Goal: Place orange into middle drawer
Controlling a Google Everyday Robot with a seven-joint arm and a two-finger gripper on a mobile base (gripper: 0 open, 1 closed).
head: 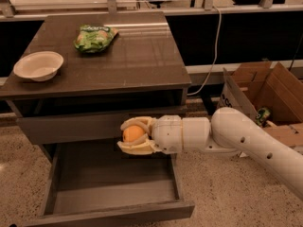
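The orange [134, 134] is a small round fruit held between the cream fingers of my gripper [124, 135]. The gripper is shut on it, the white arm reaching in from the right. It hangs in front of the taller closed drawer front [71, 126], above the back part of the open middle drawer [113, 181]. That drawer is pulled out towards the camera, with low side walls and a bare grey floor. The orange is well above the floor and not touching it.
A white bowl [39, 65] and a crinkled green snack bag [95, 37] lie on the dark cabinet top [137, 60]. An open cardboard box [265, 96] stands on the speckled floor to the right. A cable [215, 51] hangs behind the cabinet.
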